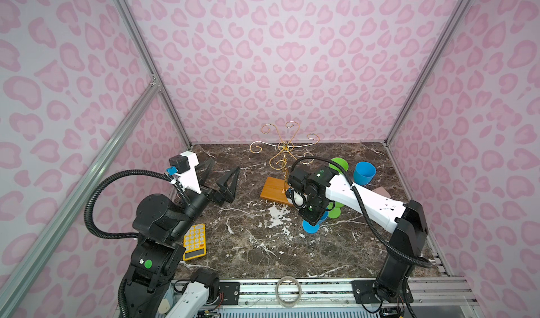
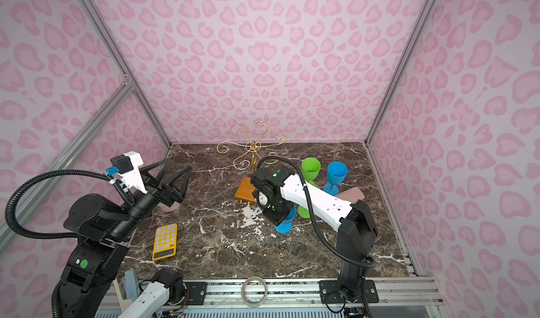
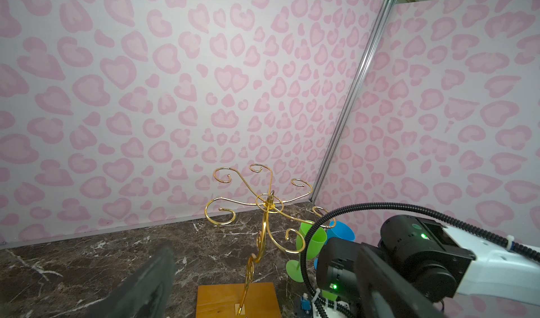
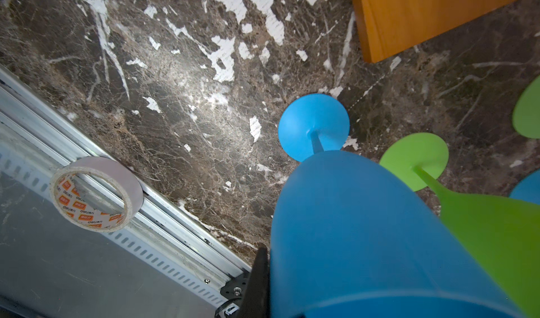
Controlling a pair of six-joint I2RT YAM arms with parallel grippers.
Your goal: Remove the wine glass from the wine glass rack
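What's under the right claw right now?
A blue plastic wine glass, round foot down at the brown marble table; contact unclear. The right claw is shut at its rim, which the bowl hides from the wrist view. A green plastic wine glass stands beside it.

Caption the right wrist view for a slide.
Blue wine glass close up, foot on the marble tabletop, green wine glass beside it, tape roll on the rail.

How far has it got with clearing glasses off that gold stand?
Nearly. The wine glass rack is bare. The right jaws are closed on a blue wine glass, its foot down by the table. Remaining: letting go. The left jaws stand open, empty.
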